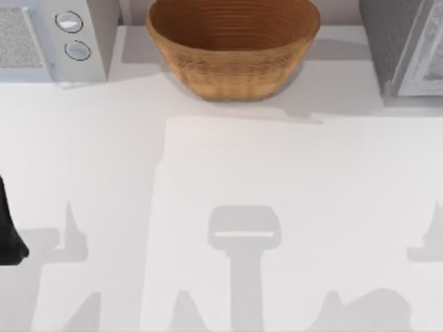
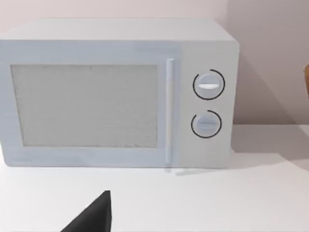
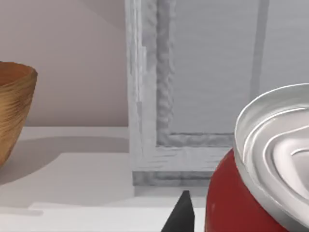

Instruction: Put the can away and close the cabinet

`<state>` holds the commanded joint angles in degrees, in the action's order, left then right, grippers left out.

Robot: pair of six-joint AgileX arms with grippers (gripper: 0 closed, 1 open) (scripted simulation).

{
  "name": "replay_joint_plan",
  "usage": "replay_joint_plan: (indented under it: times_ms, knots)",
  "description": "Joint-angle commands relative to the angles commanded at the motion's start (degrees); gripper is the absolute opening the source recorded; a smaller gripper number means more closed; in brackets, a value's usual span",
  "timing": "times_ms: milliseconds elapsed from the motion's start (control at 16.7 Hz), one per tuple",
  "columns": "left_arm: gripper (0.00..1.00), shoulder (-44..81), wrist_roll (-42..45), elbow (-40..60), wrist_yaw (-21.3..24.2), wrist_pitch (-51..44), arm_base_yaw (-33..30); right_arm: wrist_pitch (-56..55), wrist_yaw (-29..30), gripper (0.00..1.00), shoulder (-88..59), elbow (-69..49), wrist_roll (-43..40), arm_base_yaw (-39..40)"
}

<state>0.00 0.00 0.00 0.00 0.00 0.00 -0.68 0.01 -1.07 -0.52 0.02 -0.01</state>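
White table [image 1: 228, 173] bearing, at its far edge, a microwave [image 2: 116, 94] at left, a wicker basket [image 1: 232, 45] at centre and a grey cabinet [image 3: 203, 82] at right. The red can [image 3: 260, 174] sits close before the right pincer's camera, facing the cabinet; whether that pincer grips it cannot be told. Left arm [image 1: 8, 228] at the left edge.

At the top view's left edge, my left arm [image 1: 10, 232] appears as a matte black, angular wedge. Each wrist view catches one black, wedge-shaped, sharply pointed finger: left claw's [image 2: 94, 215], right claw's [image 3: 181, 215].
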Motion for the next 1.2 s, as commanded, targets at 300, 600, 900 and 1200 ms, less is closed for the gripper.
replay_joint_plan:
  times_ms: [300,600,900,1200]
  knots:
    - [1.0,0.0,0.0,0.0,0.0,0.0,0.0,0.7,0.0,0.0,1.1,0.5,0.0,0.0]
    - [1.0,0.0,0.0,0.0,0.0,0.0,0.0,1.8,0.5,0.0,-2.6,-3.2,0.1,0.5]
    - [1.0,0.0,0.0,0.0,0.0,0.0,0.0,6.4,2.7,0.0,-16.8,-21.0,0.3,2.5]
    - [1.0,0.0,0.0,0.0,0.0,0.0,0.0,12.6,5.6,0.0,-36.1,-47.7,0.5,5.2]
